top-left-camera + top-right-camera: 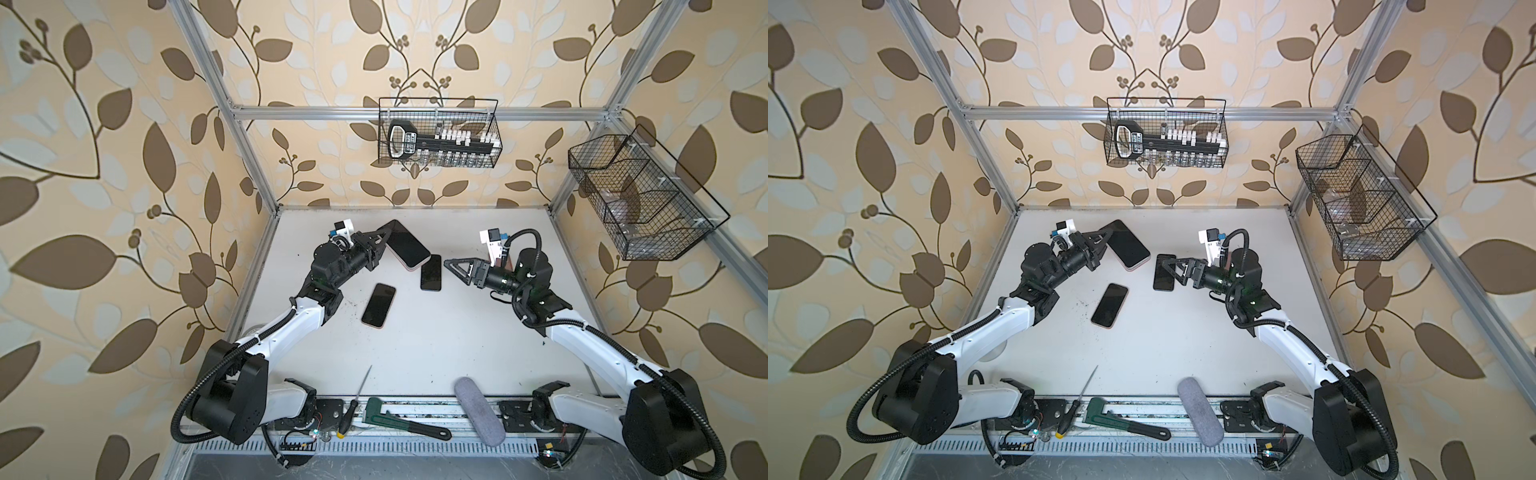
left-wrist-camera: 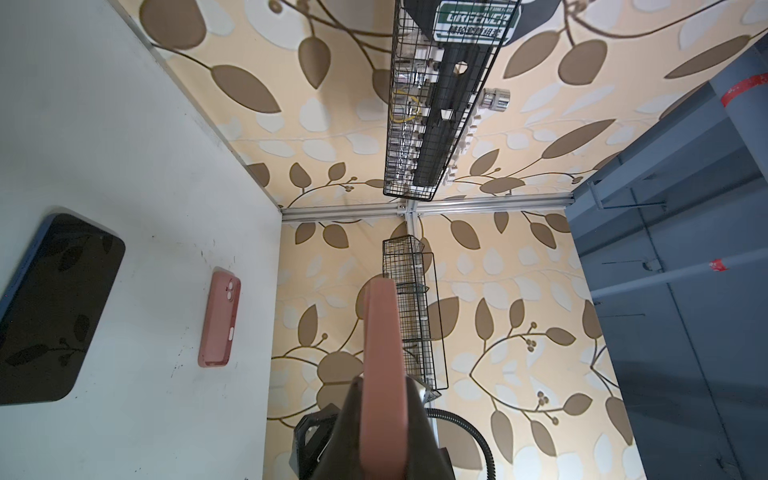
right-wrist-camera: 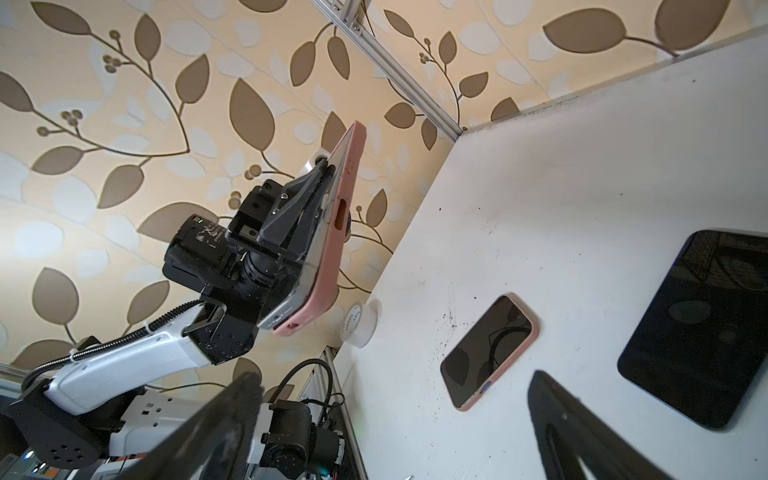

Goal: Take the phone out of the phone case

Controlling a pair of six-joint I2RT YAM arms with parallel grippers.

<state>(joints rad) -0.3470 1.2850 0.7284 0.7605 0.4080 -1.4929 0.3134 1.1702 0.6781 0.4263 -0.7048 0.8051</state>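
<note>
One corner of the phone (image 3: 282, 309) stands proud of the case (image 3: 347, 183). The left gripper (image 3: 320, 195) is clamped tight across both, holding them clear of the table (image 1: 415, 353). The right gripper (image 1: 452, 267) hangs nearby, spread wide and empty. That clamp seems to pin phone and case together, so a pull may twist the whole bundle loose. If it slips, the phone drops onto the table.
</note>
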